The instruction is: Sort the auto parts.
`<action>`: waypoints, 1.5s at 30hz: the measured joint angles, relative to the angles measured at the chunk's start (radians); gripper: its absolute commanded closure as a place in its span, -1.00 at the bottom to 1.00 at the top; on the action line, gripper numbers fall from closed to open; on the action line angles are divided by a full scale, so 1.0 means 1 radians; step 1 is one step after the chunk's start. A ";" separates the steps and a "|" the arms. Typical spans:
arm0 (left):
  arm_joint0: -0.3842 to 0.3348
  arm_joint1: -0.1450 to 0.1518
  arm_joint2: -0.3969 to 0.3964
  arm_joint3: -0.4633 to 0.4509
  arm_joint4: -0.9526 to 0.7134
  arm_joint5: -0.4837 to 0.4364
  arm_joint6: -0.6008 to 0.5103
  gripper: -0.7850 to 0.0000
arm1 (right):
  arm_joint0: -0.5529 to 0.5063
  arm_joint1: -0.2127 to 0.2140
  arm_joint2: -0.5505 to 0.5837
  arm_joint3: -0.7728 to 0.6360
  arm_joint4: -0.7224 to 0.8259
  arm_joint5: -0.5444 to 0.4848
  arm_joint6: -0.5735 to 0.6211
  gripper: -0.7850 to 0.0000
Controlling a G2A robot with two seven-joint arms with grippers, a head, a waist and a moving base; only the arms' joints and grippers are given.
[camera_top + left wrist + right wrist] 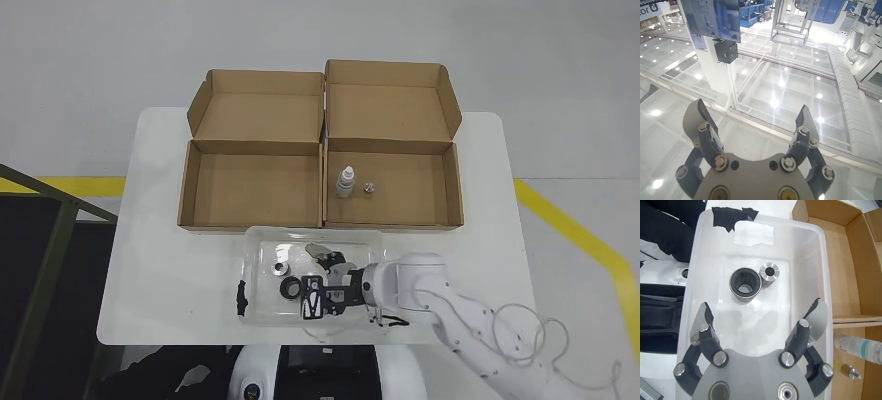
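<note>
Linear bushing: stands upright on the floor of the white plastic bin, near mid-floor, bore facing up.
Slotted steel cylinder: upright just beside the bushing; whether they touch cannot be told.
Right gripper: spread wide and empty, hanging over the bin short of both parts.
Left gripper: also wide open, holding nothing, pointed at the ceiling away from the table.
Handling: both parts look like rigid metal, probably heavy for their size, with smooth round walls that could slip or roll if tipped.
Hold: across the bushing's outer wall, fingers on the two sides clear of the cylinder, low enough to grip the body.
Edges: the bin walls are tall, so a straight lift before moving sideways seems wise.
Open room: the left cardboard box has a bare floor; the right cardboard box holds a bottle and a small metal part at its left.
</note>
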 measured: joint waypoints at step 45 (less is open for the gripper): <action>0.000 0.000 0.000 0.000 0.000 0.000 0.000 -1.00 | 0.141 -0.093 -0.159 0.234 0.100 -0.006 -0.056 0.30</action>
